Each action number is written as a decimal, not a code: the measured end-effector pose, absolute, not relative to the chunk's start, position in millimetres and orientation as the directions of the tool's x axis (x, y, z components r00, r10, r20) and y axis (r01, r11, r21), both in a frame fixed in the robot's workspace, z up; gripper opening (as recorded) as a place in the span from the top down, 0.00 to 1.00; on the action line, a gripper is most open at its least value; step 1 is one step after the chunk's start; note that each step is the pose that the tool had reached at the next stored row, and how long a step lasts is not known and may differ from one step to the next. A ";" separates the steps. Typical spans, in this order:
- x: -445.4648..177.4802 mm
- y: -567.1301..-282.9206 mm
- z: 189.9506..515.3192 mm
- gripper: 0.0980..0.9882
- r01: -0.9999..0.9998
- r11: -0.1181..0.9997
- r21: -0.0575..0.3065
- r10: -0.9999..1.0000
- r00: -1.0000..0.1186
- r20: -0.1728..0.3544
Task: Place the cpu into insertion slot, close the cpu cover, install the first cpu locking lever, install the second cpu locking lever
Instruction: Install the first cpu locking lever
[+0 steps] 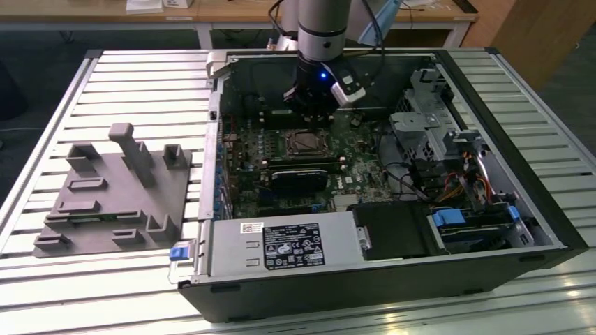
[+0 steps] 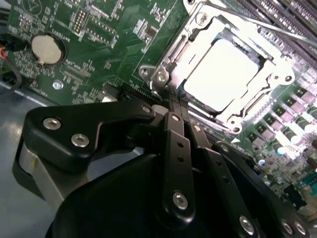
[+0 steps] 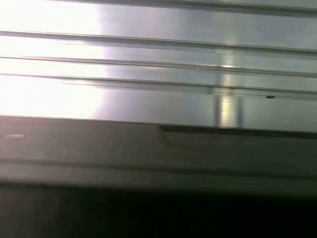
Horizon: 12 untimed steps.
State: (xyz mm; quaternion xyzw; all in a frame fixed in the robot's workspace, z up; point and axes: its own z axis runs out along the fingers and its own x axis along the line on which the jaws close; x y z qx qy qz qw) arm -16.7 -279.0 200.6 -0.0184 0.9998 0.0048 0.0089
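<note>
CPU [image 2: 225, 74] sits in the slot [image 2: 163, 74] under the closed cover [image 2: 270, 82]; gripper [image 2: 176, 106], fingers pressed together and empty, stands just beside the socket corner.

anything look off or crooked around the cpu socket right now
Nothing stands out. In the second wrist view the cpu lies flat and square in the insertion slot, with the cpu cover framing it evenly. The gripper, fingers together, sits at the socket's edge. No debris or damage shows nearby.
</note>
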 end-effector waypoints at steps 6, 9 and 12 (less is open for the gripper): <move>-16.8 -280.8 207.0 0.99 -0.037 0.999 0.007 -0.037 -0.999 -0.017; -16.8 -283.4 206.9 0.99 -0.037 0.999 0.007 -0.037 -0.999 -0.017; -16.7 -284.1 206.8 0.99 -0.037 0.999 0.007 -0.037 -0.999 -0.017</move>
